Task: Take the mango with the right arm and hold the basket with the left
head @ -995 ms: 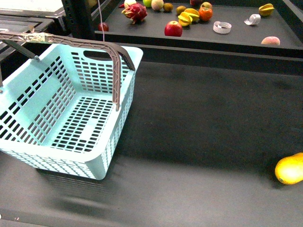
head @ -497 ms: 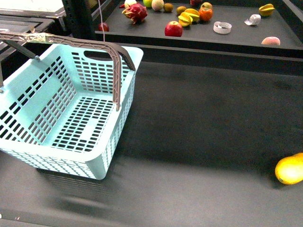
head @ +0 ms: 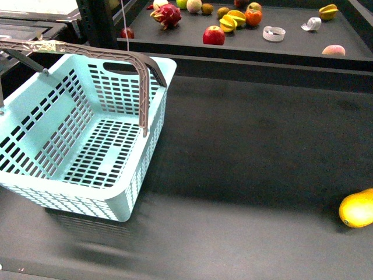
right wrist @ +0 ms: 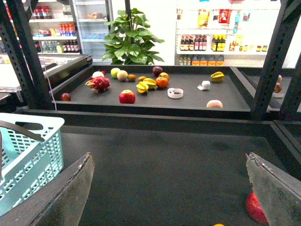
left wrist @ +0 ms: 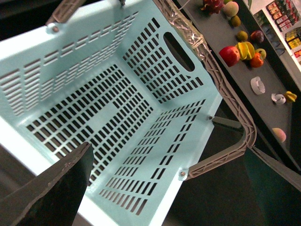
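At bench's (head: 245,146) right edge, noted mango (head: 356,209) lying unobstructed, well apart from basket (head: 36,135) at left; recorded assorted fruit (head: 213,36) on shelf (head: 291,48) behind; found left claw (left wrist: 167,155) spread above basket, right claw (right wrist: 169,157) spread, empty.

From my front camera: the smooth yellow-orange mango (head: 356,209) lies on the dark surface (head: 245,163) at far right, partly cropped by the frame edge. It is well apart from the pale-blue slotted basket (head: 87,198) at left, brown handles raised.

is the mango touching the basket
Apart. The front view shows the mango at the right edge and the basket far to the left, with bare dark table between them.
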Controlling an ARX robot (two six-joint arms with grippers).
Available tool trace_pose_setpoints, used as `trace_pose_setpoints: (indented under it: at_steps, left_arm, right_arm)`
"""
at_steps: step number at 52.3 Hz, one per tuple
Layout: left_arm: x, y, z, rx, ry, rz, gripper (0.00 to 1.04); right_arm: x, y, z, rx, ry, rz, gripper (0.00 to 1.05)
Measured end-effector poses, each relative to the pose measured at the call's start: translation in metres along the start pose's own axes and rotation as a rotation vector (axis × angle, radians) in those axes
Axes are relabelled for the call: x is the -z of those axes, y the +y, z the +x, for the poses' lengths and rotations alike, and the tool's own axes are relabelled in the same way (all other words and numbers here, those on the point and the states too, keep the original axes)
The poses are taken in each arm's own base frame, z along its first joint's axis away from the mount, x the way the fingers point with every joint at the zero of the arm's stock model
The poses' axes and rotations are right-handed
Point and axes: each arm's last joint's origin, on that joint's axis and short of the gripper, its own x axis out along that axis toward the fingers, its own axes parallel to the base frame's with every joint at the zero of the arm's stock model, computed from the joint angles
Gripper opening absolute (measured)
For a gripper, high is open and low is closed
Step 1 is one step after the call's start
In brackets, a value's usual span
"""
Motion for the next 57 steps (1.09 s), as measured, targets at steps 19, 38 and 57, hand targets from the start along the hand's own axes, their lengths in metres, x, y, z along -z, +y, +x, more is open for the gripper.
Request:
trace_pose_setpoints:
  at_steps: [19,38,57]
  left_arm:
    - [-0.006,-0.044,0.082,0.062,0.069,-0.181,0.99]
    - [-0.007,-0.052,0.148,0.020,0.078,-0.244,0.99]
    - [-0.030,-0.044,0.192,-0.006,0.032,-0.272,0.99]
  right_arm:
    - [0.000,0.000,0.000,0.000,0.000,0.000,0.97]
    - [0.000,0.000,0.000,0.000,0.000,0.000,0.97]
    - [0.000,0.000,0.000,0.000,0.000,0.000,0.97]
